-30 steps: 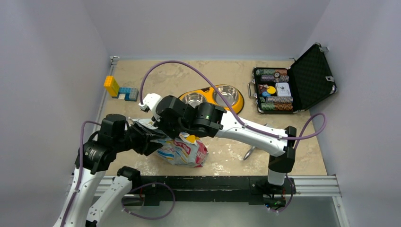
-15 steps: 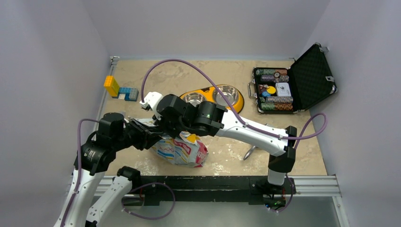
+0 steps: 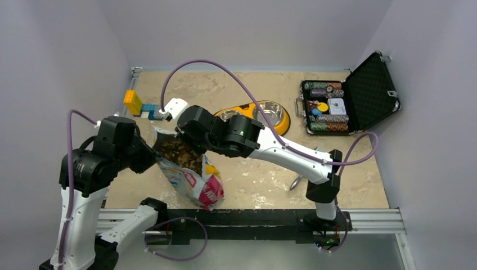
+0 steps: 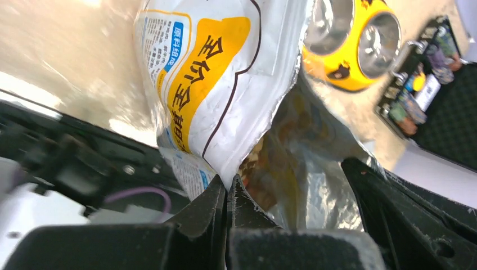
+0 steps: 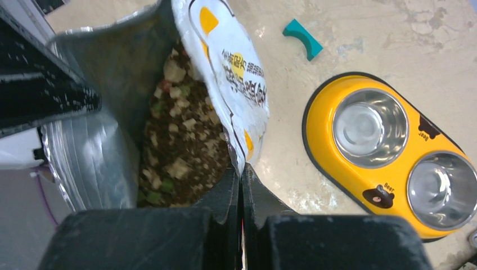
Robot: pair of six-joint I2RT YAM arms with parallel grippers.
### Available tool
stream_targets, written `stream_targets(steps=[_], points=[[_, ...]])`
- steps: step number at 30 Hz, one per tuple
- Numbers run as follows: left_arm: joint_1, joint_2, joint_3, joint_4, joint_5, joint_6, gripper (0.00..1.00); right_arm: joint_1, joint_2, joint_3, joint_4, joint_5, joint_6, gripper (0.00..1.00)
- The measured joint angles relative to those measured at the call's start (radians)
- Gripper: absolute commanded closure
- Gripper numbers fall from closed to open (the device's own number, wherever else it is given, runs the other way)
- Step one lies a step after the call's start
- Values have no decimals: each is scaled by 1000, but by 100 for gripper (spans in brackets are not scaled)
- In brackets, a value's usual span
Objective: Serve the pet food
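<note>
Near the counter's (image 3: 360, 169) near edge, toward its left corner: the bag (image 3: 194, 183), mouth spread between my two hands. The left hand (image 4: 226, 183) is pinched closed on one lip and the right hand (image 5: 241, 171) is pinched closed on the opposite lip. I cannot tell whether the bag's base rests on the counter. The pet food (image 5: 180, 152) lies loose inside the bag, none of it served. Both grips are thin pinches on slick foil; I judge that pulling the lips further apart could tear one free, dropping the mouth and spilling kibble. Further right, well apart: the metal scoop (image 3: 296, 181), ungrasped, so freeing a hand to fetch it leaves the bag hanging from one lip. Further back, near mid-counter: the yellow double bowl (image 5: 323, 152), both cups bare; pouring directly risks overshooting them.
</note>
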Motion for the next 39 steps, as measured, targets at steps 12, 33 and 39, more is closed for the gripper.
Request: stream_targets(steps=[12, 33, 39], points=[[7, 92, 229, -68, -184, 253, 100, -60, -39, -101, 143, -59, 140, 100], [14, 365, 284, -66, -59, 432, 82, -110, -91, -129, 22, -84, 243, 100], [14, 290, 223, 0, -75, 425, 66, -100, -58, -75, -15, -56, 270, 100]])
